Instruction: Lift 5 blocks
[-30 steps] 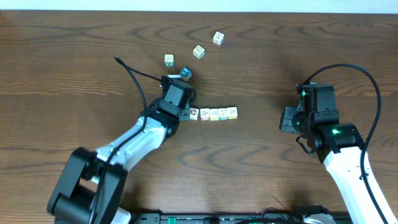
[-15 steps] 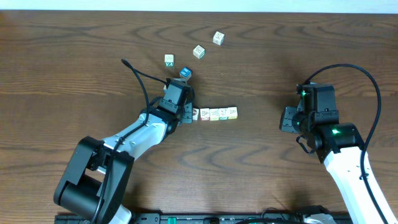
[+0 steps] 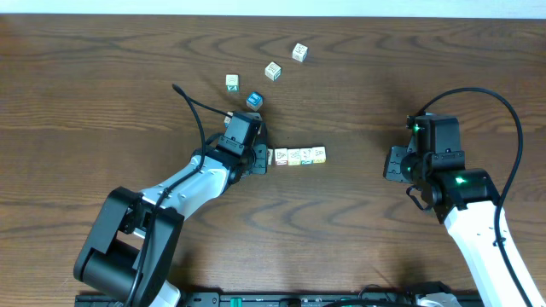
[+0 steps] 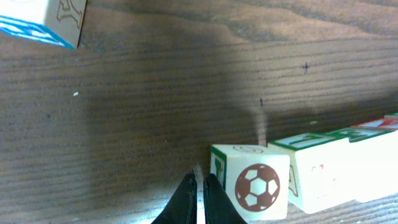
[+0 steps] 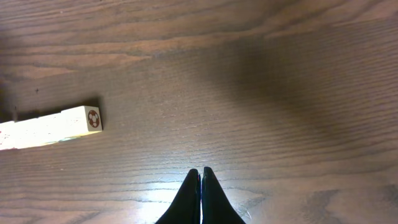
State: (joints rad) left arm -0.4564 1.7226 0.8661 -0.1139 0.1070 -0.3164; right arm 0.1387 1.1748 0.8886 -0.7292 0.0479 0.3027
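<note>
Clenched left claw (image 4: 198,182) sits just beside the soccer-ball end of the blocks (image 3: 299,156), rowed in the middle of the table (image 3: 384,77); the right claw (image 5: 200,173), also clenched, hovers well apart. Squeezing both ends squarely should stop the row buckling.

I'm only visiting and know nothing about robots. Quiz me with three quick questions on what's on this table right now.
1. True or false: the left fingers are clamped around a block.
2. Which picture is on the end block of the row, beside those fingers? A) a soccer ball B) a star C) a fish
3. In the overhead view, how many loose cubes lie apart from the row?
Key: 1 false, the fingers are shut and empty, beside the end block; 2 A; 3 five.
</note>
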